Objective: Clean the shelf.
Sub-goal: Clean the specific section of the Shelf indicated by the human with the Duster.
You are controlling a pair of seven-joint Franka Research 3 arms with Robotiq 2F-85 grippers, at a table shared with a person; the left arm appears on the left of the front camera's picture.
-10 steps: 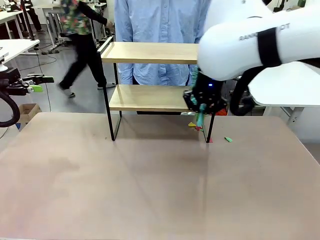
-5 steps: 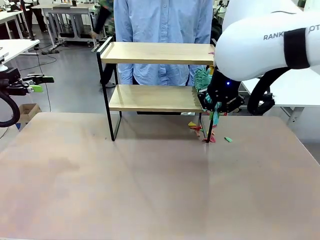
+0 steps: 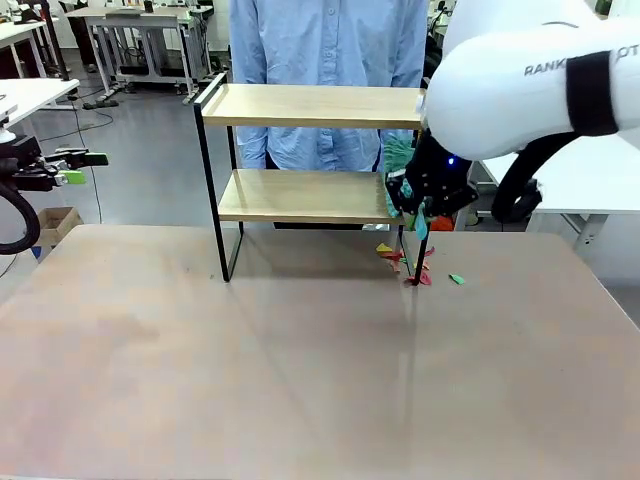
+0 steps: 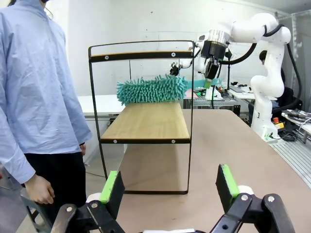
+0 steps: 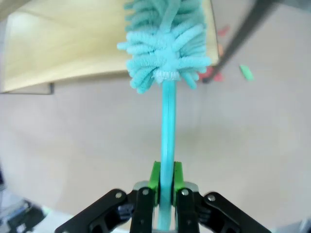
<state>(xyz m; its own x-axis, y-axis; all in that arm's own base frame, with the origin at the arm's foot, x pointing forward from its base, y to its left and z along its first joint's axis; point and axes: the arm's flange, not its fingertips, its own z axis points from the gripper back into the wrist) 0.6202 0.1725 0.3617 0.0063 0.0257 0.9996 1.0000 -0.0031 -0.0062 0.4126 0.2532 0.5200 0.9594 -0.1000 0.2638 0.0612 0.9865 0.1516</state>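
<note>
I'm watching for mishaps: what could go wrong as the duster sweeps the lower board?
The right gripper holds the duster by its thin handle, head close to the frame of the shelf: a snag might shift the shelf or twist the handle between the fingers. Sweeping may scatter the paper scraps by the leg further.

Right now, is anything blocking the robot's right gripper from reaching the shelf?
Nothing visible. The right gripper holds a teal duster by its handle, and the fluffy head lies over the lower board of the shelf.

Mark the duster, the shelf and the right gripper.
duster point(image 4: 153, 90): left wrist view, fluffy teal head.
shelf point(image 3: 300, 196): front view, lower wooden board.
right gripper point(image 5: 166, 174): right wrist view, midpoint of its grip on the handle.
</note>
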